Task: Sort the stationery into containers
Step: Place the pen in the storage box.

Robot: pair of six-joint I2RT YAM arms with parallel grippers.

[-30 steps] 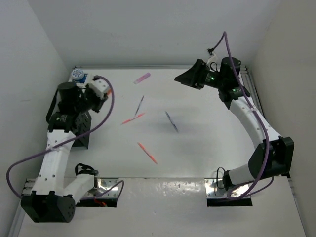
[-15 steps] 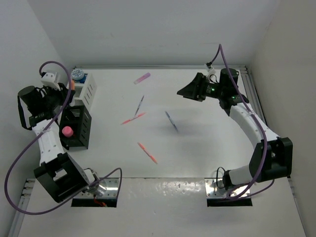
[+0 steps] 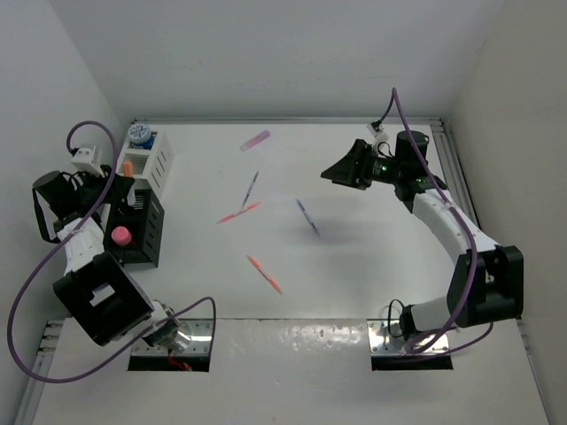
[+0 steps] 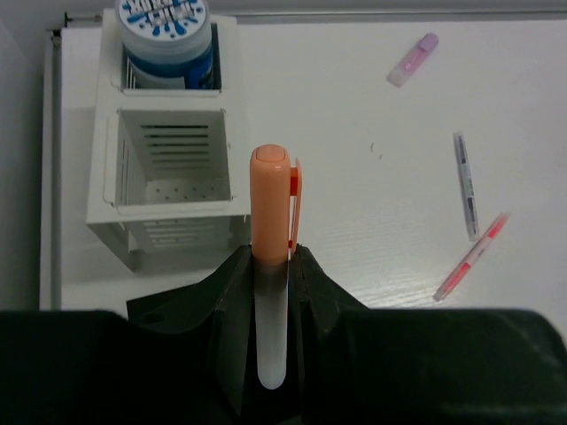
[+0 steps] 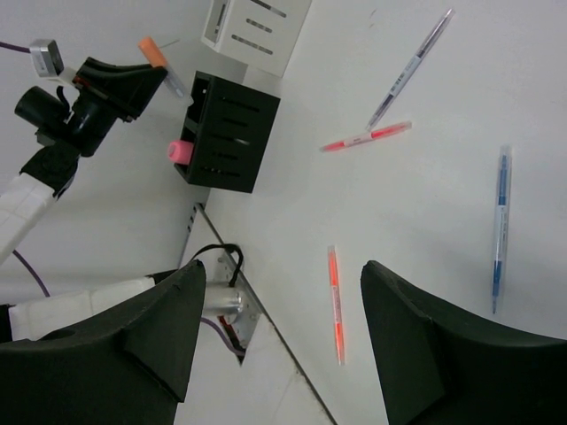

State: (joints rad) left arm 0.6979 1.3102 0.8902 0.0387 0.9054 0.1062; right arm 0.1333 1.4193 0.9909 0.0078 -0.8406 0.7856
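My left gripper (image 3: pixel 122 180) is shut on an orange-capped marker (image 4: pixel 270 221), held upright just in front of the white organiser (image 4: pixel 168 177). A blue-capped jar (image 4: pixel 166 35) sits in the organiser's far compartment; the near one is empty. The black organiser (image 3: pixel 137 226) holds a pink-capped bottle (image 3: pixel 120 236). A pink highlighter (image 3: pixel 255 140), a purple pen (image 3: pixel 251 188), a pink pen (image 3: pixel 240 212), a blue pen (image 3: pixel 307 217) and an orange pen (image 3: pixel 265 274) lie on the table. My right gripper (image 3: pixel 341 168) is open and empty, raised over the far right of the table.
White walls close in the table on the left, back and right. Both organisers stand against the left wall. In the right wrist view the orange pen (image 5: pixel 336 304) lies between my open fingers, far below them. The arms' bases and mounting plates (image 3: pixel 412 336) are at the near edge.
My left arm has swung from over the organisers back to the left wall with the orange-capped marker, uncovering the black organiser and bottle. My right gripper has drifted slightly right.
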